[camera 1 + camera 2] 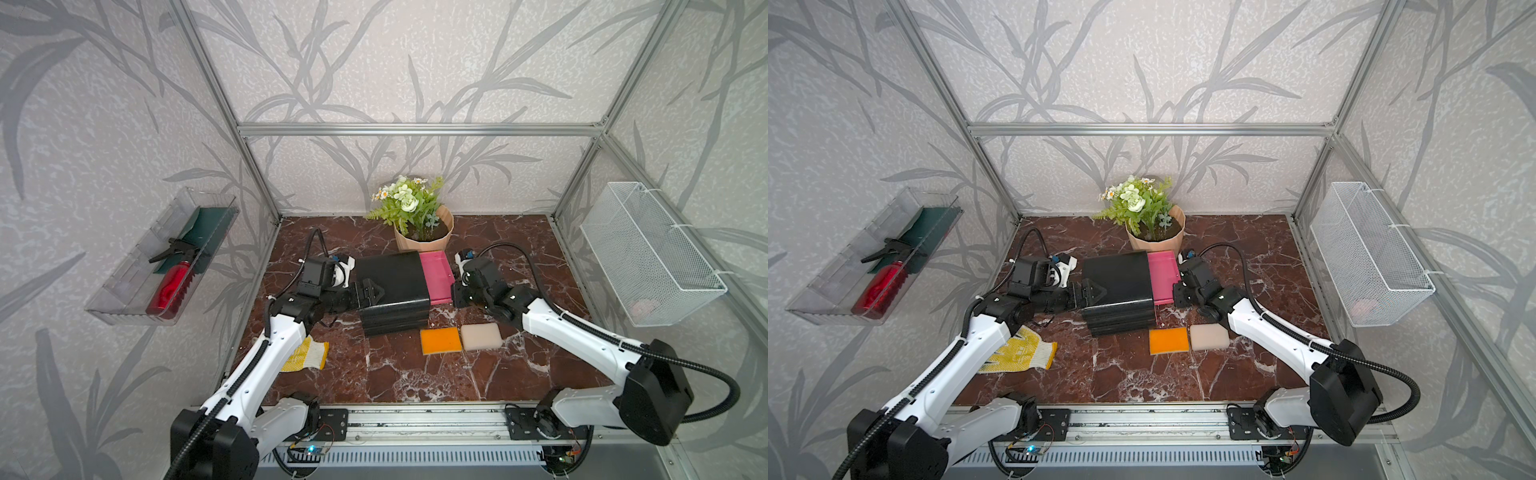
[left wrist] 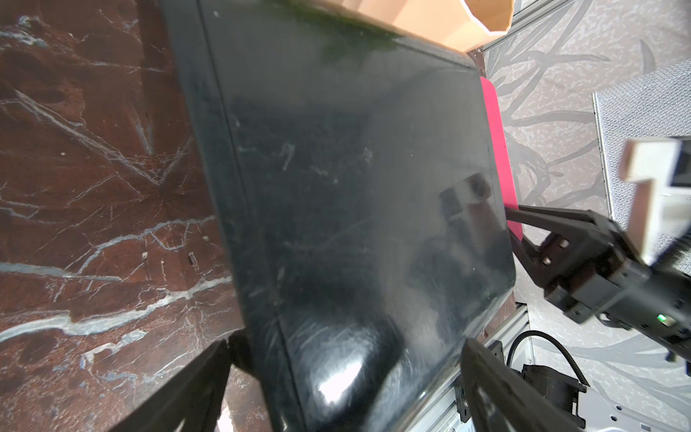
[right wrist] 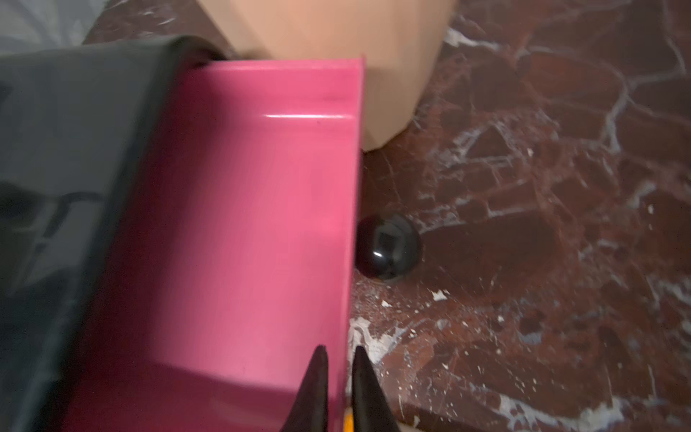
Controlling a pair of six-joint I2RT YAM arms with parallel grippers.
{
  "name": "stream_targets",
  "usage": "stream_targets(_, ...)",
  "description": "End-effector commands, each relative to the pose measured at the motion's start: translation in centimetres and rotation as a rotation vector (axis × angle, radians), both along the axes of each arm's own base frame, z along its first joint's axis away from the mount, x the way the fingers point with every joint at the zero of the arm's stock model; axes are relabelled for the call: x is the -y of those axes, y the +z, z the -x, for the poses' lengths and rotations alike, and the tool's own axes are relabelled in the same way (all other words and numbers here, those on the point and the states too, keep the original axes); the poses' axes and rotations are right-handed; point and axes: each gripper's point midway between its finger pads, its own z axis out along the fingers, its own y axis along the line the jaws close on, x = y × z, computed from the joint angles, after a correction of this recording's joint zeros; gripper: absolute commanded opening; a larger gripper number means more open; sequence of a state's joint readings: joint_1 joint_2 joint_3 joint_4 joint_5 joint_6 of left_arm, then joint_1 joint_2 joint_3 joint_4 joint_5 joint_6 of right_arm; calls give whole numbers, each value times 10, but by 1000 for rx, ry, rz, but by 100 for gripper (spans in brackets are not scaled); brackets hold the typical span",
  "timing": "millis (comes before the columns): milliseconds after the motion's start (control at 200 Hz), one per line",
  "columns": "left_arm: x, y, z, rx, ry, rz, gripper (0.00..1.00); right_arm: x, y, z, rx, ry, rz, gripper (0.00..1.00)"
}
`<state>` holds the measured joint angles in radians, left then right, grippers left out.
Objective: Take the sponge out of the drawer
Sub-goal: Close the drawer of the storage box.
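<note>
Grey leaf-patterned walls [image 1: 374, 62] enclosing red-brown marble worktop [image 1: 395, 374]; aluminium frame [image 1: 415, 129] running along corners and back. Clear tray [image 1: 120, 291] hanging on left wall, white mesh basket [image 1: 648, 257] hanging on right wall. Soft, even light falling across cell.

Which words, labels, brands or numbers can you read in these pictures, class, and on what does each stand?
None can be read.
The black drawer unit, pink drawer and red spray bottle show no lettering.
The yellow glove bears only dots.
Any marking on the circuit boards is too small to read.
</note>
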<state>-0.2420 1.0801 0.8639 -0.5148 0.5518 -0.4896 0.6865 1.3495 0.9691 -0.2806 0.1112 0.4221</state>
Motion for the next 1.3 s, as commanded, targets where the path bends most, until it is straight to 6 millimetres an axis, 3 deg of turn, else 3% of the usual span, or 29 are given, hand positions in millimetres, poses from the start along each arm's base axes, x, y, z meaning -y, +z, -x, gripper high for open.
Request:
stream_targets(0,7,5,-1,25,-33,26,95,-27,38,-6,90,42,-87,36)
stream_targets(105,6,5,-1,25,-31,26,95,-15,44,-6,117,1,-66,61)
stream_targets(230,7,5,0,25,-32,27,95,8,58,-4,180,-64,-46,82)
stream_targets(405,5,5,-1,26,-26,24,95,47,64,-5,193,-151,-30,90)
stream_targets(585,5,6,0,28,-26,21,95,73,32,-3,103,-188,15,90)
stream_targets(765,5,4,-1,19,-23,26,95,64,-1,5,30,-129,12,93)
stream_targets(915,10,2,-1,4,-30,59,95,40,-13,13,6,-40,-87,92)
stream_targets(1125,12,1,-3,0,-41,65,95,25,-11,14,41,-3,-98,91)
stream_targets(1295,14,0,-3,-4,-49,71,95,1,-16,18,22,57,-99,91)
